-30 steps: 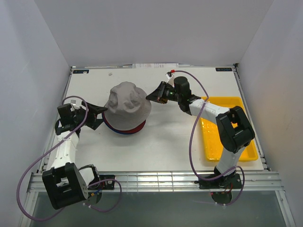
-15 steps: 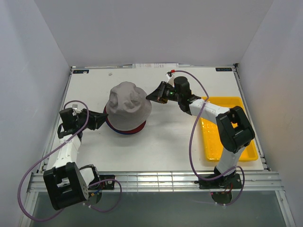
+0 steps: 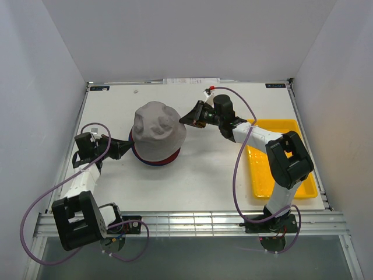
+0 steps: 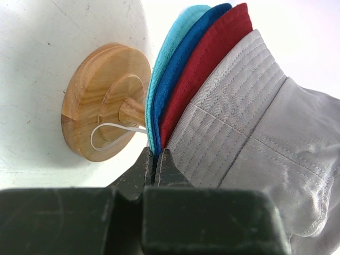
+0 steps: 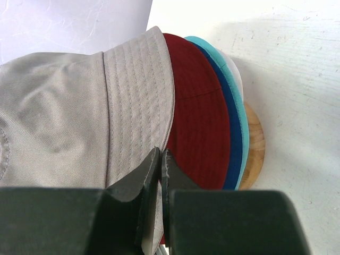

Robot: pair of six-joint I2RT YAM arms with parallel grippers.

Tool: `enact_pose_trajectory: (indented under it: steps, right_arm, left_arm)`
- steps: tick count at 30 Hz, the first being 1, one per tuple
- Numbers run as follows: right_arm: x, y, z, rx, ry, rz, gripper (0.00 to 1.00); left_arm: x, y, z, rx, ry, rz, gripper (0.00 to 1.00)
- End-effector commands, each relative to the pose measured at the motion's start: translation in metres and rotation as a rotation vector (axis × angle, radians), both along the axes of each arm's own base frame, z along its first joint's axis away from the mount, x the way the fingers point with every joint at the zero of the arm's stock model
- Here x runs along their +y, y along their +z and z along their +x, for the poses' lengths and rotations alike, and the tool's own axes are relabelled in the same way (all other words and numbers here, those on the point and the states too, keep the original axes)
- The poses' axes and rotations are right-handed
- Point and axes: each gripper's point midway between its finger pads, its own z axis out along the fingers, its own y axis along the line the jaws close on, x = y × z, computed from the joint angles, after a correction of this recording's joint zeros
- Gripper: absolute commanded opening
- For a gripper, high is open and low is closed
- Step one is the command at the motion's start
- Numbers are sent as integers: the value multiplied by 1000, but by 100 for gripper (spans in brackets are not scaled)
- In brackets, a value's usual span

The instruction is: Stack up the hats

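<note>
The hats sit stacked on a wooden stand [image 4: 103,101] mid-table, with the grey hat [image 3: 156,128] on top. Under it the brims of the dark red hat [image 4: 212,58], navy hat [image 4: 183,58] and teal hat [image 4: 170,48] fan out. A white hat's edge [image 5: 234,69] peeks out below the teal one. At the stack's left side my left gripper [image 3: 127,146] [image 4: 155,154] is shut on the teal and navy brims. On the far right side my right gripper [image 3: 183,120] [image 5: 160,154] is shut on the grey hat's brim [image 5: 138,95].
A flat yellow tray [image 3: 261,175] lies at the right of the table, under my right arm's elbow. White walls enclose the table on the left, right and back. A white loop of cord [image 4: 109,139] lies against the stand's base.
My left gripper has reached in to the stack's left side and closed on the lower brims. The right gripper has stayed shut on the grey brim.
</note>
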Motion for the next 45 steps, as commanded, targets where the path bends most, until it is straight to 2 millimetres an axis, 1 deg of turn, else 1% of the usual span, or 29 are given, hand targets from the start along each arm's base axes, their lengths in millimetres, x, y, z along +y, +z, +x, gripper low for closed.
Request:
enact_pose_trajectory:
  steps: [1,5,13,24,29,34,38,40,43,44,45]
  right_arm:
    - [-6,9,2,-56,-21,-26,8]
    - [-10,-3,0,-47,-30,-61,8]
    - [-21,-42,-8,0,-47,-140,8]
    - [-30,-80,-15,51,-47,-206,8]
    - [-35,-92,-16,58,-58,-238,8]
    - [-35,-101,-16,66,-50,-251,8]
    - [-34,-112,-17,85,-42,-260,8]
    - [-33,-113,-19,90,-27,-254,8]
    - [-32,-102,-21,71,-24,-231,8]
    - [-31,-94,-19,59,-21,-221,8]
    - [-30,-89,-19,50,-19,-221,8]
  left_arm:
    - [5,-11,1,18,10,41,0]
    - [8,-17,3,42,12,60,0]
    - [13,-31,6,91,13,85,0]
    - [16,-38,8,112,14,100,0]
    - [17,-39,9,117,13,106,0]
    - [19,-42,10,129,15,116,0]
    - [21,-49,9,146,16,131,0]
    - [21,-52,9,151,13,134,0]
    - [23,-52,11,143,9,150,0]
    - [23,-52,12,141,2,154,0]
    - [24,-51,13,133,-10,171,0]
